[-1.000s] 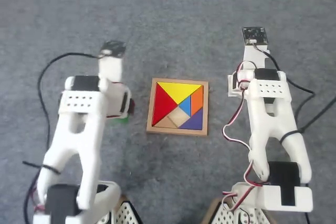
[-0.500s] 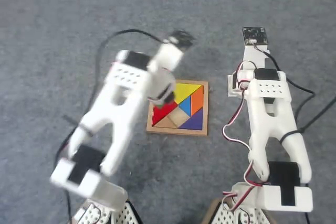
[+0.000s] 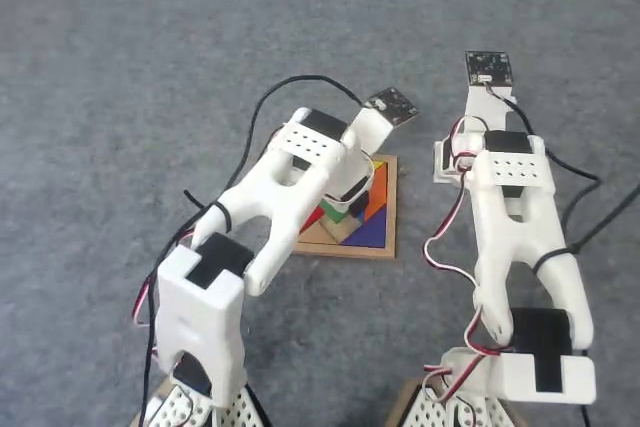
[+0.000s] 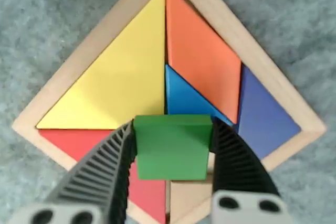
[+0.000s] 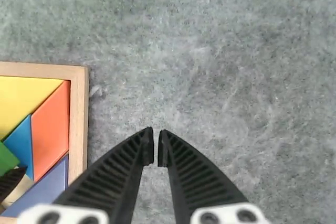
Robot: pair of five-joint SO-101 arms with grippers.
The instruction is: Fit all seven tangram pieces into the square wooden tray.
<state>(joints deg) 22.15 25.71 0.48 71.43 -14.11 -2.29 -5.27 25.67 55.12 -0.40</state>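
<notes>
My left claw (image 4: 173,132) grips the green piece (image 4: 172,153), its width running finger to finger, above the tray (image 4: 255,64). My right claw (image 5: 155,141) is closed and empty.

We note left arm (image 3: 270,197) slanting across tray (image 3: 391,222) — far-left part covered from above. Left gripper (image 4: 173,127) grips green piece (image 4: 172,153) over tray's middle, barring entry there. Right arm (image 3: 515,207) stands near tray's right rim, with narrow strip of carpet (image 3: 412,237) between. Right gripper (image 5: 155,140), jaws closed to a sliver, hangs over bare carpet. We see open carpet beyond tray's far rim and out to left.
</notes>
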